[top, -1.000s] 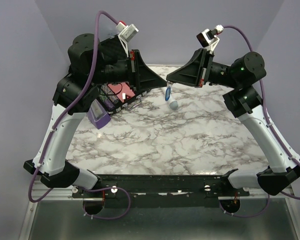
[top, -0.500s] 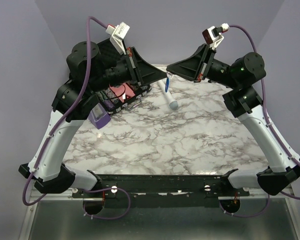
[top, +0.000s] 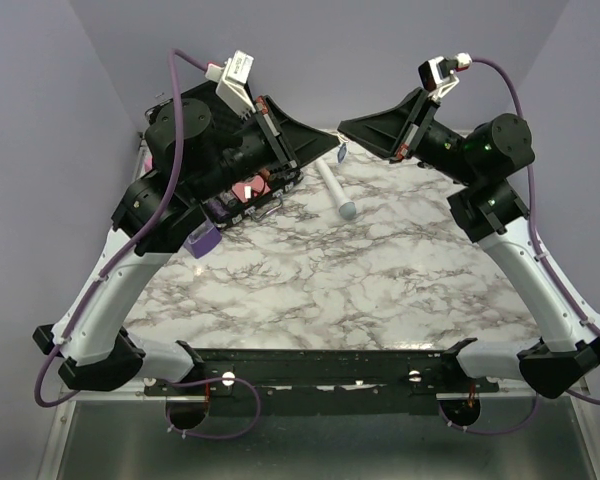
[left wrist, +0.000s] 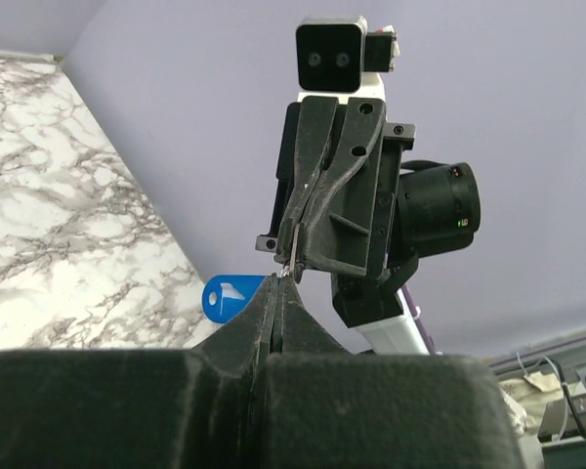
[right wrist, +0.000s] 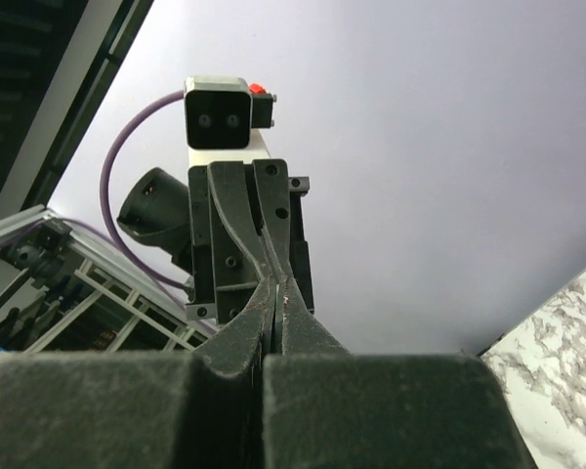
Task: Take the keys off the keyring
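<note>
Both grippers are raised above the back of the table, tip to tip. My left gripper (top: 331,146) (left wrist: 277,285) is shut, with the small blue keyring (top: 341,153) (left wrist: 227,296) sticking out beside its tip. My right gripper (top: 344,130) (right wrist: 276,291) is shut on a thin silver key (left wrist: 295,252), of which only a sliver shows, running down to the left gripper's tip. In the right wrist view only a small glint shows between the jaws. The rest of the key is hidden.
A white wand (top: 334,187) lies on the marble table (top: 360,280) below the grippers. A purple metronome (top: 198,237) and a dark box of pink and red items (top: 248,190) sit at the back left, under the left arm.
Both arms have lifted up and back together, tips still touching. The blue keyring rose with them, away from the white wand, which now lies uncovered.
</note>
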Controlling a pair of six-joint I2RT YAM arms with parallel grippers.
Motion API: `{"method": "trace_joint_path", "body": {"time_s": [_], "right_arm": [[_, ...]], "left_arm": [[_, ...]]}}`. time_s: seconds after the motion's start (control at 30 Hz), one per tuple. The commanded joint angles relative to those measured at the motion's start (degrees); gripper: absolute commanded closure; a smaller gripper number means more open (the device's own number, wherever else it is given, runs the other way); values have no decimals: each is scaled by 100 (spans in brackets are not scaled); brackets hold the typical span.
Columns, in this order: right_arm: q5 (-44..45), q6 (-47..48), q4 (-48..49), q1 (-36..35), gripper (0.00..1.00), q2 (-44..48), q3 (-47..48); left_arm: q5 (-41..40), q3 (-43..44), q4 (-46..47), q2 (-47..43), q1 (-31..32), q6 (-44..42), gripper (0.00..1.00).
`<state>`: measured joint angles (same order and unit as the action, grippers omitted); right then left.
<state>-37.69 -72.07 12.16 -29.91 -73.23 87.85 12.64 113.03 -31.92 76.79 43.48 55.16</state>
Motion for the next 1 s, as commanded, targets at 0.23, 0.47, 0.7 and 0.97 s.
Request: {"method": "trace_joint_path", "body": {"time_s": [0.23, 0.47, 0.7, 0.97], "right_arm": [[148, 0, -47, -68, 99, 169, -198], [183, 44, -153, -76, 99, 265, -260], [157, 62, -223, -76, 99, 318, -260], [-27, 71, -232, -68, 99, 248, -146]], "left_arm": [[-1501, -317, 600, -288, 450, 250, 100], [-1616, -387, 424, -402, 459, 154, 75], [-1809, -440, 187, -657, 450, -206, 35], [-942, -458, 81, -798, 91, -821, 31]]}}
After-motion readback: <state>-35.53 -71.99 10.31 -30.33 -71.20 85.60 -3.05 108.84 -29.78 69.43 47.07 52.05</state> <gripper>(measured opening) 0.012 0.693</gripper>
